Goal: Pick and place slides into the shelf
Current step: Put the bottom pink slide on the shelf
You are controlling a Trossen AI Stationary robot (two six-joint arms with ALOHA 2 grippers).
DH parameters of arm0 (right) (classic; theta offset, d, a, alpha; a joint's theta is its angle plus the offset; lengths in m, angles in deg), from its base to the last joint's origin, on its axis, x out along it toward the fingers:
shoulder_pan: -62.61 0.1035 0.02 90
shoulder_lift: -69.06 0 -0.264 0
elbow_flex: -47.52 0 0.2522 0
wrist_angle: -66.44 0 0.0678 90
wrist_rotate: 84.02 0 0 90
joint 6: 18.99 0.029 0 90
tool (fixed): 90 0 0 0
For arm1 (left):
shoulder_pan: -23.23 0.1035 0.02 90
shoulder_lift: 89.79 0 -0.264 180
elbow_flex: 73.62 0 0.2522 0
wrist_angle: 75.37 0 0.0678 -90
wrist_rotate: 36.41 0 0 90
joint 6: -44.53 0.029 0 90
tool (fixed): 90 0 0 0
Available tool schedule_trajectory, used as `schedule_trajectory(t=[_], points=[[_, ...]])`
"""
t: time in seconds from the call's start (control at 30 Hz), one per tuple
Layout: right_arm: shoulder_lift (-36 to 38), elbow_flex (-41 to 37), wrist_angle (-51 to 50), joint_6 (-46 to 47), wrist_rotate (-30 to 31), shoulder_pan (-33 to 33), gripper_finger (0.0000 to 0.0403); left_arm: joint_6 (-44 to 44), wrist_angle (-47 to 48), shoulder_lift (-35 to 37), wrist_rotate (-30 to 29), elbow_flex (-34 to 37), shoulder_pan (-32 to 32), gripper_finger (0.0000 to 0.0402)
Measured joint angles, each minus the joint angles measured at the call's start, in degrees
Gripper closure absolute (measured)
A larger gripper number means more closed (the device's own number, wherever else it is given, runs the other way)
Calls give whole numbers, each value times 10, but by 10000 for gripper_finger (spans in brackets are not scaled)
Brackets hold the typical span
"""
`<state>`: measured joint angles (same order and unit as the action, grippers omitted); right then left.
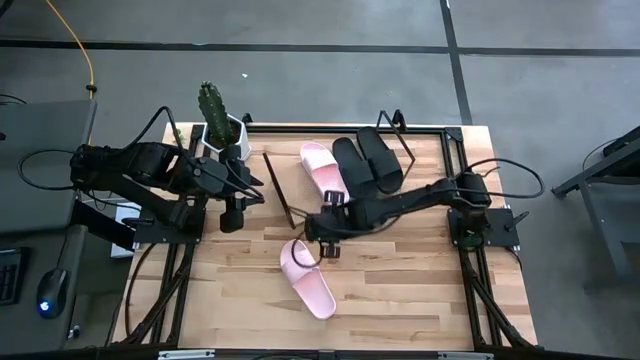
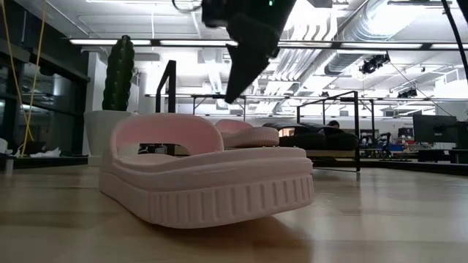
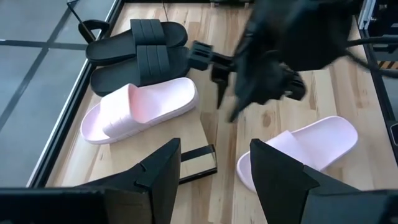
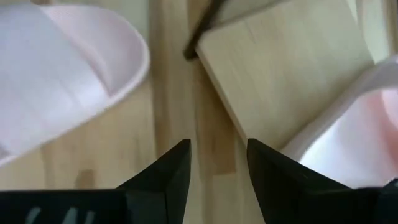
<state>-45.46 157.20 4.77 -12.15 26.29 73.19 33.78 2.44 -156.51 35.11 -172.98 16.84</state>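
One pink slide (image 1: 307,278) lies sole-down on the tabletop; it fills the low view (image 2: 205,175). The shelf (image 1: 345,192), a wood board on a black wire frame, carries the other pink slide (image 1: 322,168) and two black slides (image 1: 355,165) (image 1: 380,158) side by side. My right gripper (image 1: 322,240) hovers part open well above the table, between the loose slide's strap end and the shelf's near corner (image 4: 292,68), touching nothing. My left gripper (image 1: 230,215) waits part open at the table's left side and looks across at the shelf (image 3: 205,134).
A potted cactus (image 1: 213,118) in a white pot stands at the table's far left corner, behind my left arm. Bare wood (image 1: 420,290) stretches along the near and right parts of the table. The shelf's wire frame (image 1: 275,185) sticks out on its right side.
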Motion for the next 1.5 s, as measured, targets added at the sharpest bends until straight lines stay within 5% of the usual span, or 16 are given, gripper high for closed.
schedule_trajectory(t=[0.7, 1.5], points=[[-1, 0, 105, 32, 106, 152, 256, -58, 4, 0, 10, 0, 0, 224], [-57, -1, 170, -88, 127, 170, 256, -67, 3, 0, 24, 0, 0, 224]])
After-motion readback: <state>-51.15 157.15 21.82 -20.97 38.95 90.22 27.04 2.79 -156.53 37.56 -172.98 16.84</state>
